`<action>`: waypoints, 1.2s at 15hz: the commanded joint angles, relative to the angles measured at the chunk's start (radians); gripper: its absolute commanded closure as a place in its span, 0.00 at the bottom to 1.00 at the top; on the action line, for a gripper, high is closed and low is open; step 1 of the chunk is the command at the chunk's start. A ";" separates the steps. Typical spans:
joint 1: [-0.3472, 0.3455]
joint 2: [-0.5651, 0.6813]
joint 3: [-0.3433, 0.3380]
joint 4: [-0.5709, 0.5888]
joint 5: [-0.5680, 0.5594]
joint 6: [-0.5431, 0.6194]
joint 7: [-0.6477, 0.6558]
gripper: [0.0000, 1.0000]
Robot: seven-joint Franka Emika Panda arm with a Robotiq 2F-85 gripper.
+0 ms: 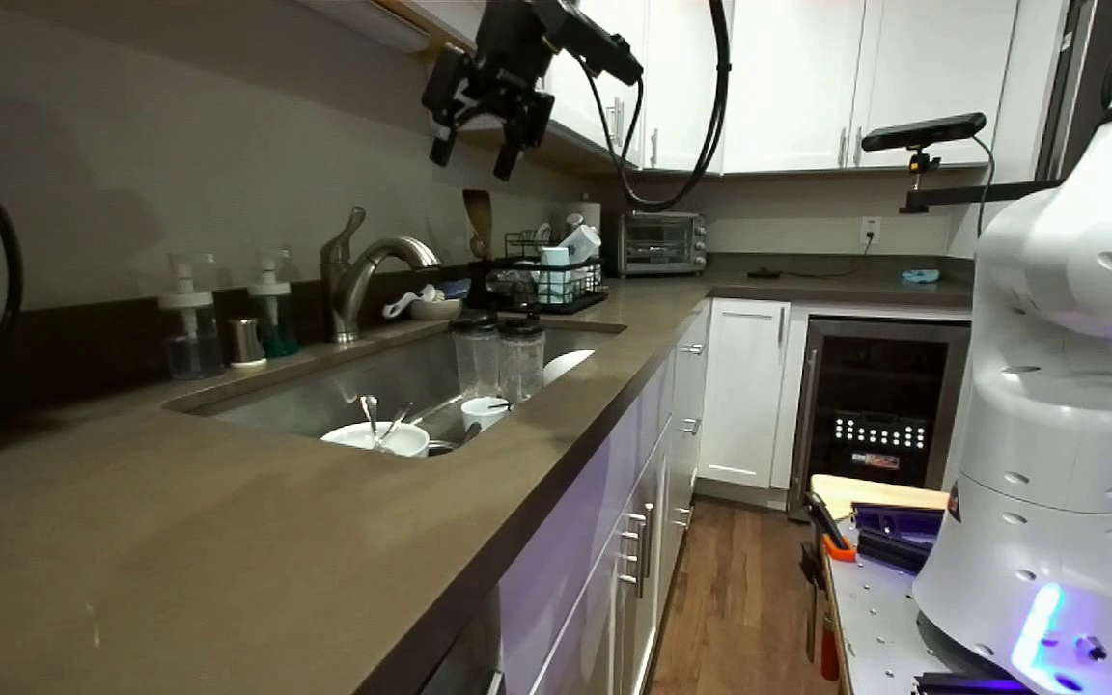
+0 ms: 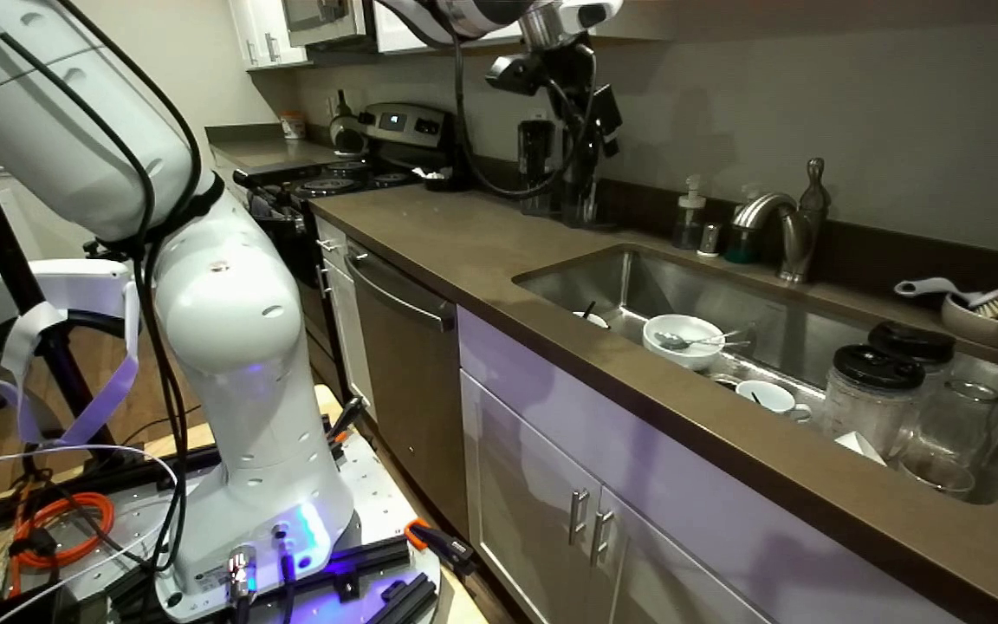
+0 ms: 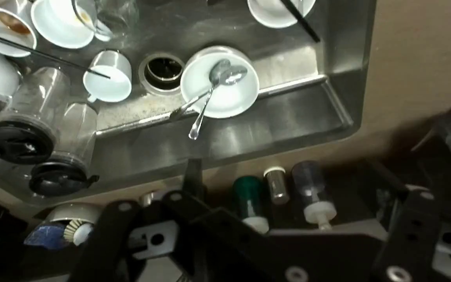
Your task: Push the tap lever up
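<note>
- Steel-grey, the tap lever [image 2: 815, 193] stood at the back edge of the counter [image 1: 228, 541]; my gripper [image 1: 474, 160] hung well above, jaws wide, empty.
- Misjudging depth there, I risked hitting the spout [image 1: 380, 253].
- Sideways drift along that edge threatened the soap bottles [image 1: 193, 340].

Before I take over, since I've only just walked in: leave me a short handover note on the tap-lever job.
Jaws: open, nothing between them, raised in the air, apart from the tap lever.
Tap: beside the sink, lever pointing upward, no running water visible.
Done: cannot tell whether the lever has been pushed.
Left: probably bring the jaws to the lever, check its position, push up if needed.
</note>
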 commanded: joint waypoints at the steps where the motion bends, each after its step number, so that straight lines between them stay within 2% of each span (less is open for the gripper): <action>1: -0.020 0.118 -0.028 0.101 -0.009 0.115 -0.003 0.00; 3: -0.014 0.170 -0.051 0.141 0.007 0.187 -0.016 0.00; 4: -0.010 0.199 -0.061 0.161 0.012 0.232 -0.020 0.25; 5: -0.010 0.226 -0.067 0.178 0.012 0.269 -0.019 0.26; 9: -0.001 0.304 -0.090 0.222 0.019 0.384 -0.029 0.54; 11: -0.010 0.332 -0.088 0.236 0.007 0.427 -0.016 0.13; 12: -0.010 0.345 -0.091 0.243 0.011 0.444 -0.016 0.12; 13: -0.012 0.355 -0.093 0.249 0.007 0.458 -0.012 0.06; 15: -0.016 0.366 -0.097 0.261 -0.002 0.467 -0.002 0.00; 16: -0.011 0.344 -0.096 0.232 0.001 0.448 -0.001 0.13; 18: -0.011 0.353 -0.100 0.243 0.001 0.448 -0.001 0.00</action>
